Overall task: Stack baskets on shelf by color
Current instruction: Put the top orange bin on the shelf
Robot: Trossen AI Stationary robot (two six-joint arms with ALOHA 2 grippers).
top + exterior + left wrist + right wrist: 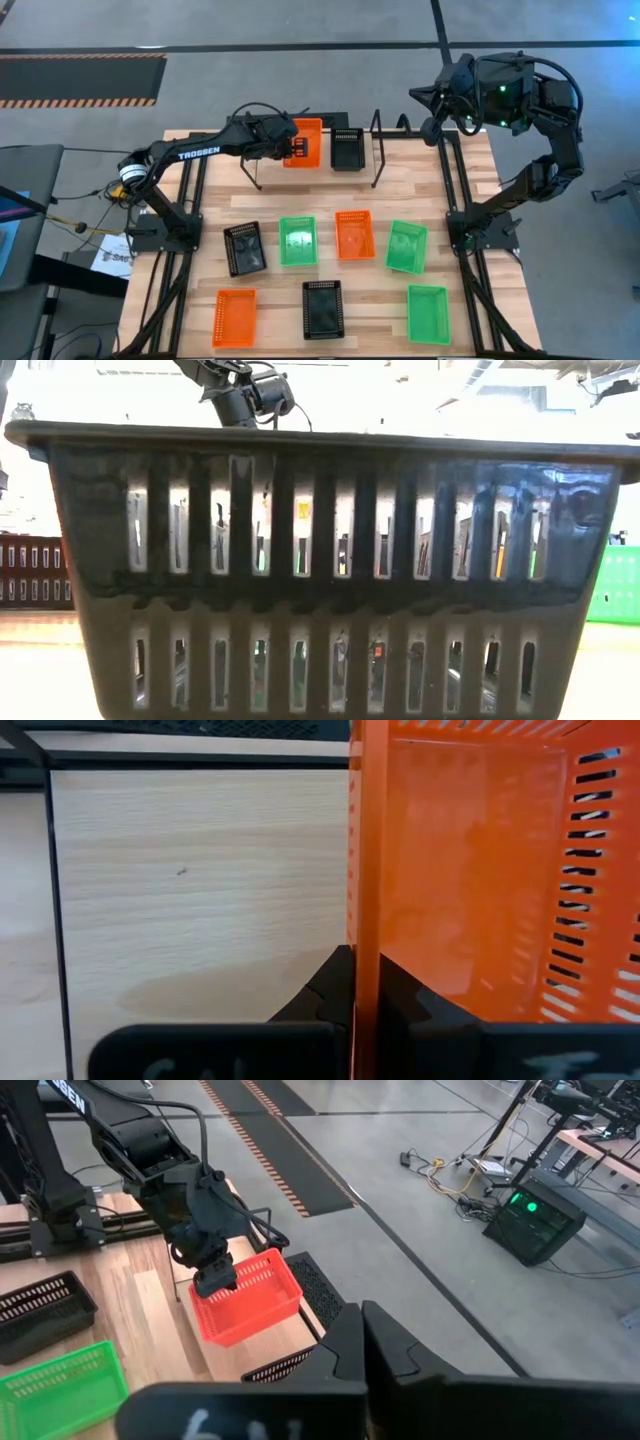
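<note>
Black wire shelf at the table's far edge carries a black basket — with seven more baskets spread on the wood nearer than it. Left gripper is clamped on an orange basket's rim over the shelf's left part. Right gripper — fingers together, holding nothing — hangs beyond the shelf's right end.

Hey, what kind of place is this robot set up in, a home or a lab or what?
Most likely a robotics lab or workshop: a bare grey concrete floor with hazard-striped matting, loose cables beside a black equipment box with a green light.
</note>
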